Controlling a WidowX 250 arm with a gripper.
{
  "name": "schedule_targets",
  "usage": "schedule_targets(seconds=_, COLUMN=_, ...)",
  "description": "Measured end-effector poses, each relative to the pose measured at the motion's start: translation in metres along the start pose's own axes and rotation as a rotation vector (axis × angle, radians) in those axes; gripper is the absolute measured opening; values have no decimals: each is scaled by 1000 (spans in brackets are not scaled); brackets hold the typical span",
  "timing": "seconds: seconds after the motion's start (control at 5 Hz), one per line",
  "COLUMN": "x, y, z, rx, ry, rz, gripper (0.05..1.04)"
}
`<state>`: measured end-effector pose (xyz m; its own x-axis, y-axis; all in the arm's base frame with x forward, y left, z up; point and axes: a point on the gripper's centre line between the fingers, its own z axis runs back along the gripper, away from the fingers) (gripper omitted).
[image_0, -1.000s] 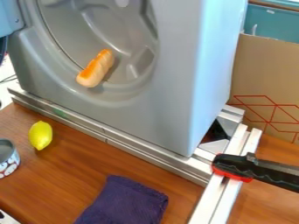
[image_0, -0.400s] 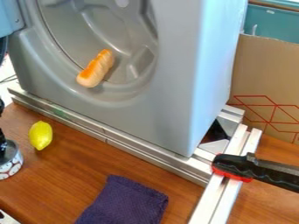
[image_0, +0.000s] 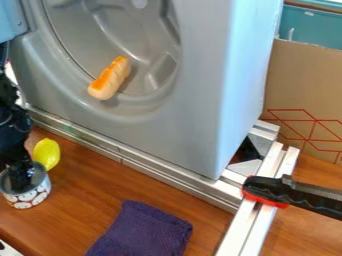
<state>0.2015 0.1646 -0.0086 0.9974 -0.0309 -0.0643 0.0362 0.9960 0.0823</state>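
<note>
From where I stand: black robot tool (image_0: 21, 175) reaches down into open-topped metal can with white, ring-patterned side (image_0: 31, 198), at left of brown wooden desk (image_0: 87, 200). Can't tell how far open tool is, or whether it grips can. Yellow lemon (image_0: 47, 153) close behind rim. Step looks like handling can; next move likely wants sure hold, lemon undisturbed.

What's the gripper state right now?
Gripper: lowered into the mouth of the patterned can; can't tell whether it is open or closed.
</note>
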Motion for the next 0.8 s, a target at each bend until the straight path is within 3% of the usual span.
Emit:
schedule_targets(seconds=0.4, x=7, y=-68, z=5, rx=-53, ry=38, rz=-102, gripper=1001)
schedule_targets(seconds=0.8, x=2, y=-99, z=5, rx=-99, ry=108, rz=-109, gripper=1001)
